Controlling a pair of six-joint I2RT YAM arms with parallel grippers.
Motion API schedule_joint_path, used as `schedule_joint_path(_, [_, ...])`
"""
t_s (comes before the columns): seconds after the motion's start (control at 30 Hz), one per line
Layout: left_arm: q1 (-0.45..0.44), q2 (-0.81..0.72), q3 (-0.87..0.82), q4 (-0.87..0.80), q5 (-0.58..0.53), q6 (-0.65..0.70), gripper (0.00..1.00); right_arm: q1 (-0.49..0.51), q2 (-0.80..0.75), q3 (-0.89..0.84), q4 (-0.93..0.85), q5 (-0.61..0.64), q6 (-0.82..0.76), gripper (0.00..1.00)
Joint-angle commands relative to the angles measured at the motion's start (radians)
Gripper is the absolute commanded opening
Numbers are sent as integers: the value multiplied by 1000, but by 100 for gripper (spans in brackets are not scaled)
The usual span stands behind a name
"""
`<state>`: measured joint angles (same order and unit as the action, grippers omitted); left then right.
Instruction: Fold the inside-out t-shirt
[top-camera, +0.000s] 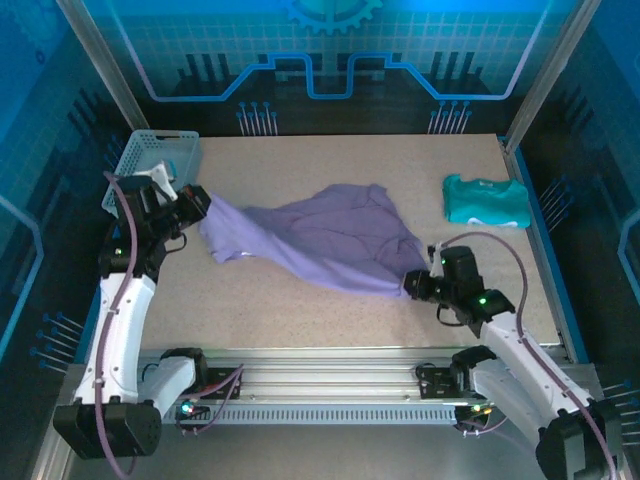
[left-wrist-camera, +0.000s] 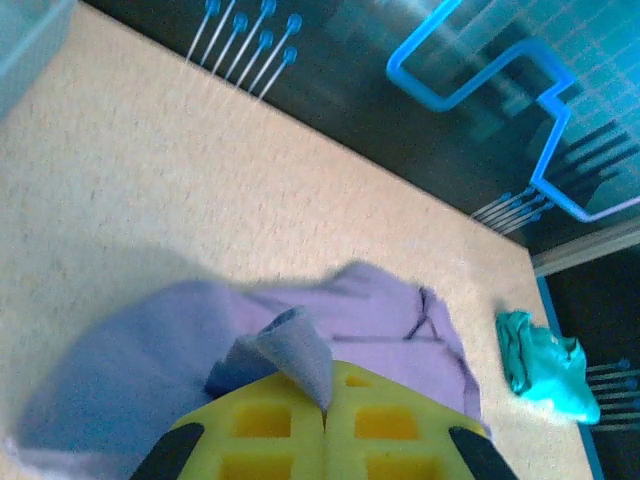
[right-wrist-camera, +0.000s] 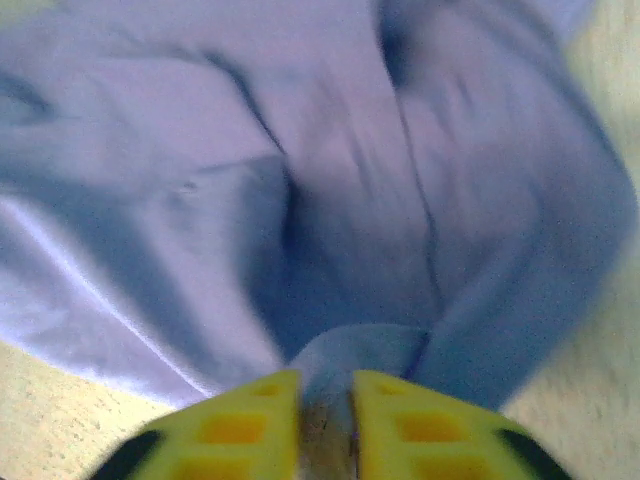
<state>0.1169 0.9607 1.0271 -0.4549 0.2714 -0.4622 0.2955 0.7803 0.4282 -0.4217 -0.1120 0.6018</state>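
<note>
The lavender inside-out t-shirt (top-camera: 320, 235) lies crumpled and stretched across the table between both arms. At its left end my left gripper (top-camera: 200, 207) is shut on a pinch of the cloth. In the left wrist view, a peak of fabric (left-wrist-camera: 300, 345) sticks up from the closed yellow jaws (left-wrist-camera: 327, 405), with the rest of the shirt (left-wrist-camera: 390, 335) spread beyond. My right gripper (top-camera: 410, 283) is at the shirt's right lower corner. In the right wrist view its jaws (right-wrist-camera: 327, 400) stand a little apart, with a fold of the shirt (right-wrist-camera: 360, 345) still lying between them.
A light blue mesh basket (top-camera: 150, 160) stands at the back left, just behind the left gripper. A folded teal garment (top-camera: 485, 200) lies at the back right, also seen in the left wrist view (left-wrist-camera: 540, 365). Bare tabletop (top-camera: 300, 310) lies in front of the shirt.
</note>
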Motion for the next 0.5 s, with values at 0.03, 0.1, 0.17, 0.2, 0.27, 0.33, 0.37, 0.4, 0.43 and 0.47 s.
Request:
schedule_joint_path(0.03, [10,-48,-80,-23,78,16,0,57,41,26,-38,129,45,41])
schedule_joint_path(0.1, [10,-50,-102,-11,91,3,0,86,104,86,-64,201,-3,47])
schedule_joint_path(0.17, [8,-55,-121,5,101,-6,0,107,185,141,-90,258,-43,49])
schedule_joint_path(0.2, [8,-58,-128,12,103,-9,0,111,219,159,-92,261,-54,50])
schedule_joint_path(0.27, [9,-61,-141,18,101,-5,0,139,287,184,-82,260,-71,54])
schedule_joint_path(0.33, [9,-62,-145,17,100,2,0,187,340,213,-72,270,-90,62])
schedule_joint_path(0.37, [9,-62,-148,19,100,3,0,220,369,235,-72,290,-97,63])
schedule_joint_path(0.4, [10,-61,-149,21,100,3,0,238,392,253,-72,307,-101,64])
schedule_joint_path(0.43, [8,-60,-152,27,102,2,0,239,420,268,-69,306,-103,64])
schedule_joint_path(0.47, [9,-59,-155,32,105,1,0,231,443,277,-59,303,-109,64])
